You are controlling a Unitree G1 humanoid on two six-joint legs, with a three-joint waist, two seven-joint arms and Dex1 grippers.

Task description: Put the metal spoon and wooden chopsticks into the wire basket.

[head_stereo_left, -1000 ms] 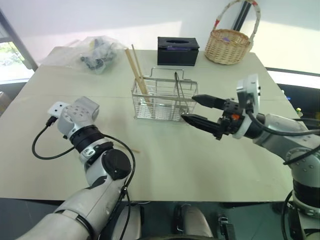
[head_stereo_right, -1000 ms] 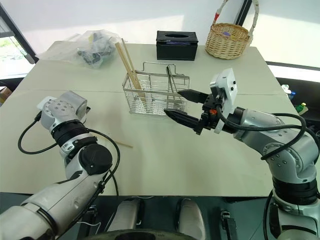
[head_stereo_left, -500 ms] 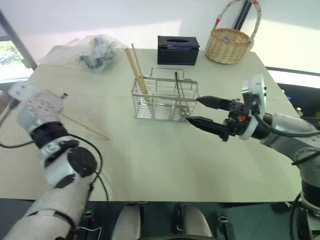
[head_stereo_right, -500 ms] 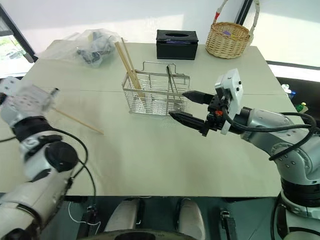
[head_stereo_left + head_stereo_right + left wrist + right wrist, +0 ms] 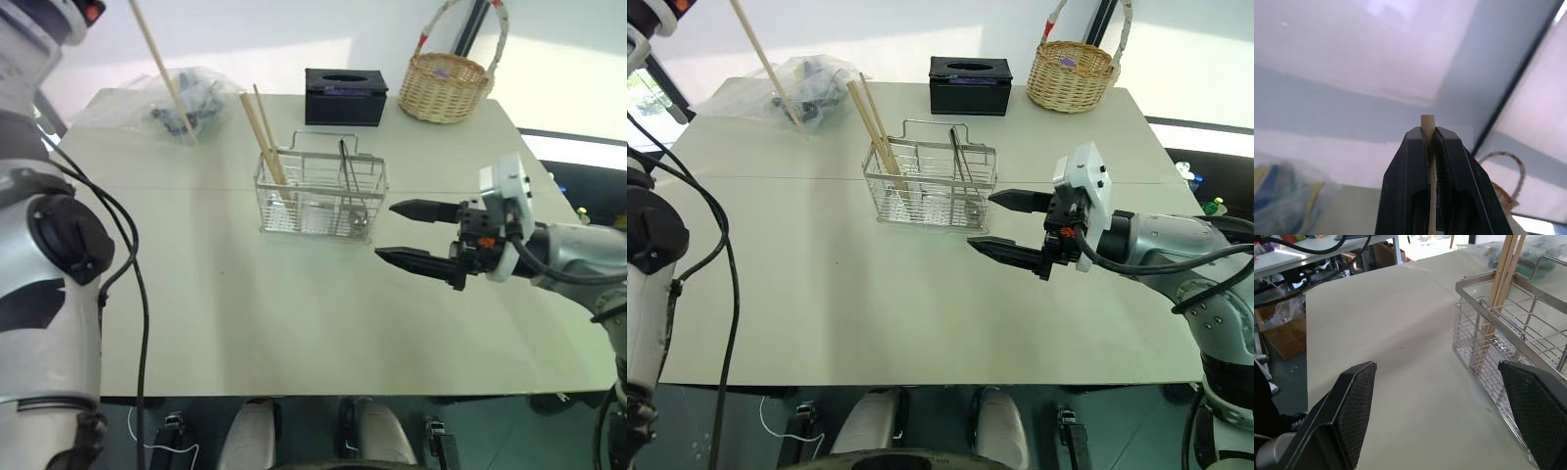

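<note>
wire basket (image 5: 321, 204): I see a silver wire-grid caddy standing upright mid-worktop (image 5: 294, 313).
wooden chopsticks (image 5: 263, 132): two pale sticks lean in its left compartment, tips above the rim.
third chopstick (image 5: 162, 69): I hold it slanted, raised high at the far left.
metal spoon (image 5: 351, 186): stands in the right compartment.

We see a robotics lab or test room: a plain pale surface (image 5: 921, 323) set before bare white walls holds staged props, namely a black tissue box (image 5: 968, 85), a wicker basket (image 5: 1076, 72) and a clear plastic bag (image 5: 808, 86). The right wrist view shows a cluttered workbench (image 5: 1317, 242) and a cardboard box (image 5: 1284, 335) on the floor.
</note>
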